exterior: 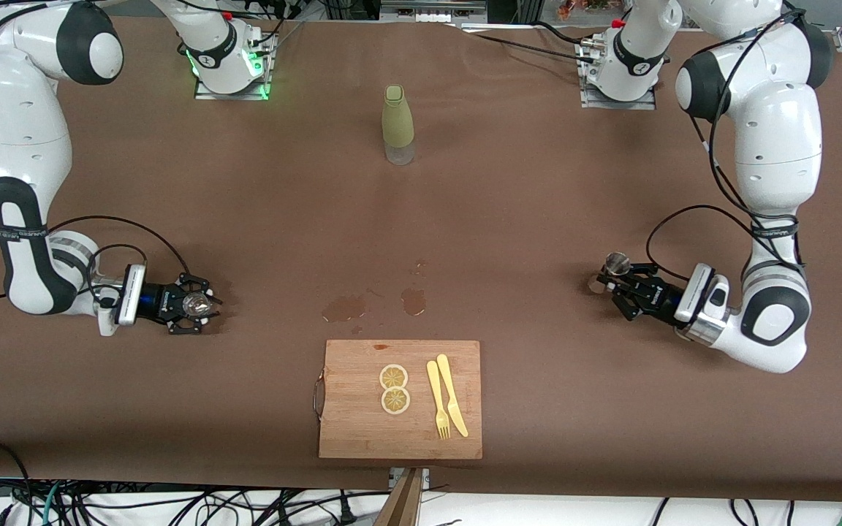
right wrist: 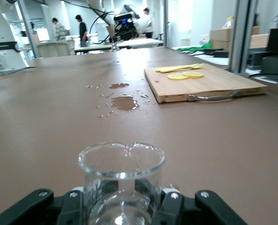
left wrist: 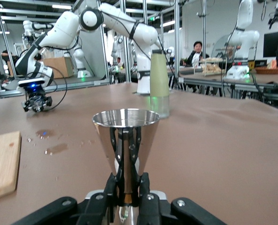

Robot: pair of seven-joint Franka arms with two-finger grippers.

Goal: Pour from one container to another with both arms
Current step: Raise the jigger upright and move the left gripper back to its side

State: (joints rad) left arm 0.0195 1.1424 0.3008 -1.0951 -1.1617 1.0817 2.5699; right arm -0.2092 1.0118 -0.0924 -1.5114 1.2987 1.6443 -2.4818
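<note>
My left gripper (exterior: 611,282) (left wrist: 127,187) is shut on the narrow waist of a shiny metal measuring cup (exterior: 617,262) (left wrist: 126,135). The cup is upright, held well above the left arm's end of the table, its mouth open upward. At the right arm's end my right gripper (exterior: 200,305) (right wrist: 122,202) is shut on a clear glass beaker (exterior: 194,304) (right wrist: 121,161), also upright and low over the cloth. Whether the beaker rests on the table I cannot tell. Clear liquid shows in the beaker.
A green bottle (exterior: 397,120) (left wrist: 159,77) stands mid-table near the bases. A wooden cutting board (exterior: 362,427) (right wrist: 209,84) with lemon slices (exterior: 394,389), a yellow fork and a knife lies near the front edge. Wet patches (exterior: 344,307) mark the cloth beside it.
</note>
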